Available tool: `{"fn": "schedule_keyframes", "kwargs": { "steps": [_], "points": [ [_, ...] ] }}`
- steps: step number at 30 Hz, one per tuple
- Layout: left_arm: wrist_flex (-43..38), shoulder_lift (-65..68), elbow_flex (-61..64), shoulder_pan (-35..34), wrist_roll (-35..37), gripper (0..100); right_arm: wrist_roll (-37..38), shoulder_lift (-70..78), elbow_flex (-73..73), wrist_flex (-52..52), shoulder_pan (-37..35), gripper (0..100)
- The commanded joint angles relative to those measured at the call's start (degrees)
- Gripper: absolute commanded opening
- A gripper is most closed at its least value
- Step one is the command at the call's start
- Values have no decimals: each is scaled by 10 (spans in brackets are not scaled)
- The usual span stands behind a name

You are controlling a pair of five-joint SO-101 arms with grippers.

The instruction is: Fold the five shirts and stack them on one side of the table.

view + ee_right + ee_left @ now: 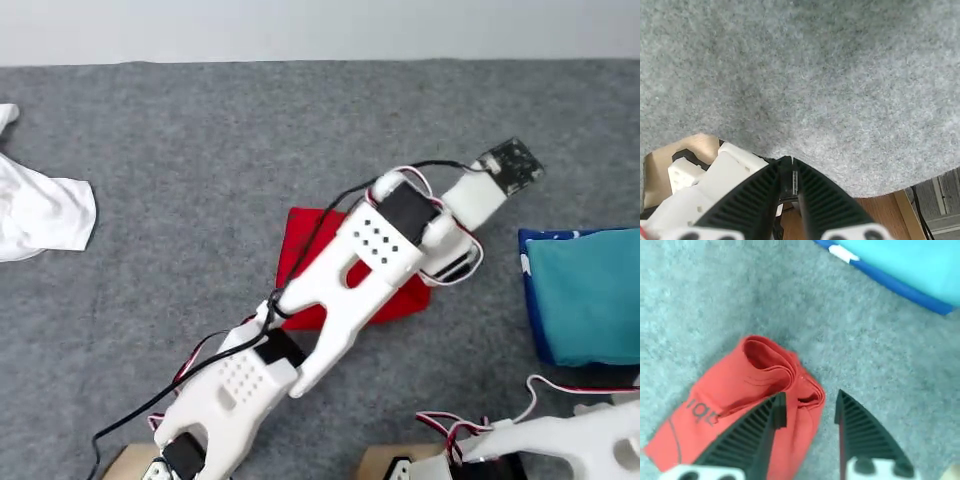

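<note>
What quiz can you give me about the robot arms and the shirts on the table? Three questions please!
1. True or false: the left gripper is open over the red shirt.
2. Pick one: what lies on top of the blue shirt? A, the red shirt. B, the teal shirt. C, nothing.
3. Fill the gap: the right gripper, at the table's near edge, is ____ (open or shut).

Key: 1 true. 2 B. 3 shut.
</note>
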Motion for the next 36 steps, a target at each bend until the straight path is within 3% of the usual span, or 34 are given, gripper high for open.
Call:
{"fn": "schedule_keyframes", "kwargs": {
  "steps": [1, 9, 14, 18, 25, 31, 36],
  "points": [
    [11, -78, 6, -29, 2, 169, 1, -16, -1, 6, 1, 10],
    [11, -176, 61, -222, 5, 103, -16, -16, -4, 33, -102, 10],
    [11, -230, 153, -336, 3, 6, -123, -16, -6, 29, -241, 10],
    [11, -275, 248, -397, 2, 3, -210, -16, -22, -37, -369, 10],
    [11, -347, 380, -485, 1, 3, -417, -8, -55, -186, -515, 12],
    [11, -418, 466, -555, 1, 3, -560, -8, -55, -229, -665, 17],
    [11, -492, 586, -567, 1, 3, -644, 15, -58, -240, -760, 153]
  ]
}}
